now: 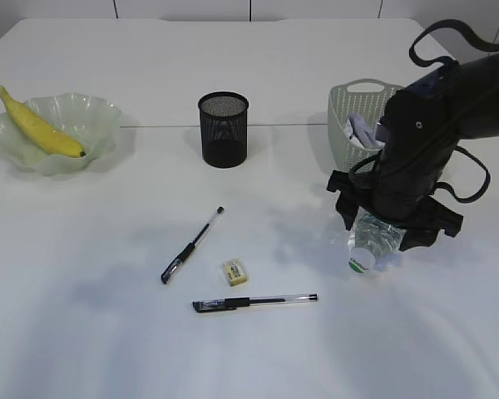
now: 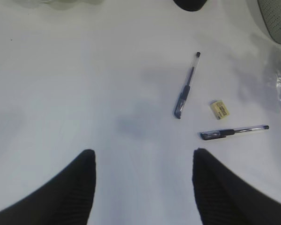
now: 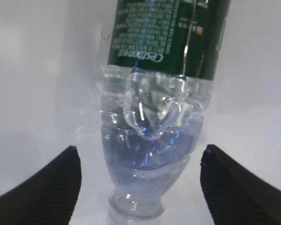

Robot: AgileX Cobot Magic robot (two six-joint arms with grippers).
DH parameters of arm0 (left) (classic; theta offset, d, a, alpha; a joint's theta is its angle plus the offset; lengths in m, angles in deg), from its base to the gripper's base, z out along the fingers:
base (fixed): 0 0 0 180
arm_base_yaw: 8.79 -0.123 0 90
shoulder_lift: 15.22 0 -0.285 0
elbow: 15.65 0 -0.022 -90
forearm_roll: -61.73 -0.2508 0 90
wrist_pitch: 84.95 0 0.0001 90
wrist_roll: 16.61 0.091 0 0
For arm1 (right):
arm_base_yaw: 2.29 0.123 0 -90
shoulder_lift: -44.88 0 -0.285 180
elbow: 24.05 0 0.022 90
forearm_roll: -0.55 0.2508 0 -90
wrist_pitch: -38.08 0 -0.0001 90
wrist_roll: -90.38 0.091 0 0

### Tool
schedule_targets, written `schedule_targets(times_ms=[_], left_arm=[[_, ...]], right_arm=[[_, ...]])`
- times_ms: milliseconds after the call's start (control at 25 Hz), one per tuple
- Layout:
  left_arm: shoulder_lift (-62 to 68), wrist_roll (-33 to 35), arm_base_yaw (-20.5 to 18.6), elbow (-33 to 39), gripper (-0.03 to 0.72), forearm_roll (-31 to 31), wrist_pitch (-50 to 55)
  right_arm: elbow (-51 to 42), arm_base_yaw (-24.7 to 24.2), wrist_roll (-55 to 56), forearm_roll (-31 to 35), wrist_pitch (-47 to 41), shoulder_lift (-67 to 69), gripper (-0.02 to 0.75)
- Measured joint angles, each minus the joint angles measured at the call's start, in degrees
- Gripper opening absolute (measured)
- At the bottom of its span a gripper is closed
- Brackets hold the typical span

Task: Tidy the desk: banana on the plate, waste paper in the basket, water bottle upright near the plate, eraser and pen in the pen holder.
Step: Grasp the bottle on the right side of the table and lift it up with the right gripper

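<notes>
The water bottle [image 1: 373,245] lies on its side on the desk [image 1: 108,332], white cap toward the front. My right gripper [image 1: 381,233] hangs over it, open. In the right wrist view its fingers [image 3: 47,187] stand on either side of the bottle's [image 3: 150,122] shoulder with a gap on each side. The banana [image 1: 37,129] rests on the plate [image 1: 96,112]. Two pens [image 1: 191,245] [image 1: 254,302] and the eraser [image 1: 234,272] lie on the desk. My left gripper [image 2: 144,152] is open above bare tabletop, left of the pens [image 2: 186,86] [image 2: 234,131] and eraser [image 2: 220,109].
The black pen holder [image 1: 224,129] stands behind the pens at the middle. The basket [image 1: 349,104] sits just behind my right arm, with white waste paper [image 1: 362,131] inside. A seam line crosses the desk at the pen holder's level.
</notes>
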Motion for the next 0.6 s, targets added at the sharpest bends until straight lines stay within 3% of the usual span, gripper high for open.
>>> schedule_targets(times_ms=[600], left_arm=[[0.0,0.0,0.0,0.0,0.463,0.0,-1.14]], right_arm=[[0.04,-3.27,-0.88,3.41,-0.15,0.58,0.588]])
